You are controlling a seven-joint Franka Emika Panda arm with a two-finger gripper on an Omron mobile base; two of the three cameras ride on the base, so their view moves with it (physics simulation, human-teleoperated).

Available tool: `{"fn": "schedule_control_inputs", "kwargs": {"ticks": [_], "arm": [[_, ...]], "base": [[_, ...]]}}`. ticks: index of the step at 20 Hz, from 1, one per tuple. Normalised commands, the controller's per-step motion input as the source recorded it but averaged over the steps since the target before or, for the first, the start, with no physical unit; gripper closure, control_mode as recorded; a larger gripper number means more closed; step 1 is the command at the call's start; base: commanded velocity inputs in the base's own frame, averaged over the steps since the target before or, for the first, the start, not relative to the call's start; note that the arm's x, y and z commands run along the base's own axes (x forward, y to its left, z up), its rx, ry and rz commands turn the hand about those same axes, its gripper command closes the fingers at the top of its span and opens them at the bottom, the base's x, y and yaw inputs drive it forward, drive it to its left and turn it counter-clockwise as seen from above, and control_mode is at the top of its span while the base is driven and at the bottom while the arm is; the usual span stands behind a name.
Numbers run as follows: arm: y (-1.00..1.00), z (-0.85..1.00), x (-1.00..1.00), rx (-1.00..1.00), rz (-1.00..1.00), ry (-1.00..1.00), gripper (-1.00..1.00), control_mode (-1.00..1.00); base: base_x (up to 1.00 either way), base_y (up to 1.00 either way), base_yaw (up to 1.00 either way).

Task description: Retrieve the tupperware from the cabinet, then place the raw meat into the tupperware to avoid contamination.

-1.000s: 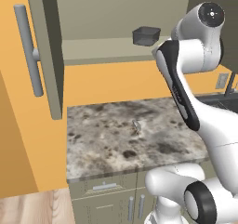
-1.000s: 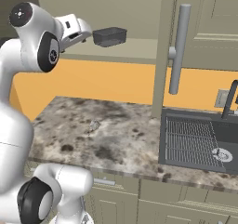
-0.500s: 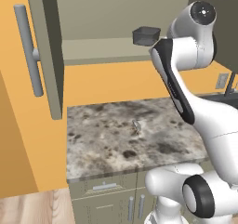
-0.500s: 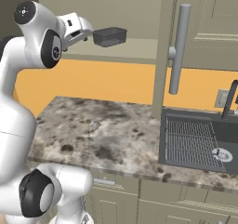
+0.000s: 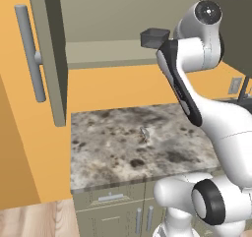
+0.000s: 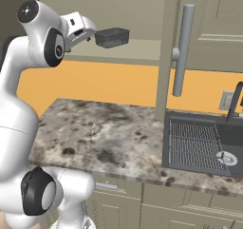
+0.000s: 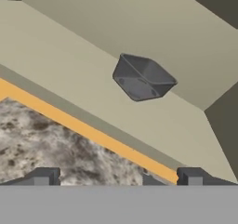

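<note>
The cabinet (image 5: 47, 59) stands open, its shelf (image 5: 108, 51) bare but for the tupperware (image 5: 154, 37), a small dark grey tub upright near the shelf's back. From the right base view the tupperware (image 6: 112, 37) sits just beyond my gripper (image 6: 90, 33), which is level with it and a short gap away. In the hand view the tub (image 7: 142, 77) lies ahead, above my open gripper (image 7: 117, 177), with nothing between the fingertips (image 7: 44, 176). A small pale scrap (image 5: 144, 133) lies on the counter; I cannot tell whether it is the raw meat.
The speckled stone counter (image 5: 108, 152) runs below the shelf. The right cabinet door (image 6: 171, 42) with its long bar handle (image 6: 182, 50) hangs open beside a dark sink (image 6: 199, 142) and faucet (image 6: 235, 104). Low cabinets (image 5: 113, 209) line the front.
The arm's upper joint has swung a little to the left in the left base view. The gripper stays open near the tupperware, which has not moved.
</note>
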Motion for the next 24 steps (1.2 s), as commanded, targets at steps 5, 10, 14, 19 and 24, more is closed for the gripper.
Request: {"fn": "schedule_control_inputs", "kwargs": {"ticks": [5, 10, 14, 19, 24], "arm": [[0.01, -0.06, 0.13, -0.03, 0.00, 0.00, -1.00, -1.00], [0.00, -0.07, 0.13, -0.02, 0.00, 0.00, -1.00, -1.00], [0.00, -0.06, 0.12, -0.02, 0.00, 0.00, -1.00, -1.00], [0.00, -0.04, 0.12, -0.02, 0.00, 0.00, -1.00, -1.00], [0.00, -0.01, 0.10, -0.02, 0.00, 0.00, -1.00, -1.00]], "base": [[0.00, 0.00, 0.00], [0.00, 0.00, 0.00], [0.00, 0.00, 0.00], [0.00, 0.00, 0.00], [0.00, 0.00, 0.00]]}}
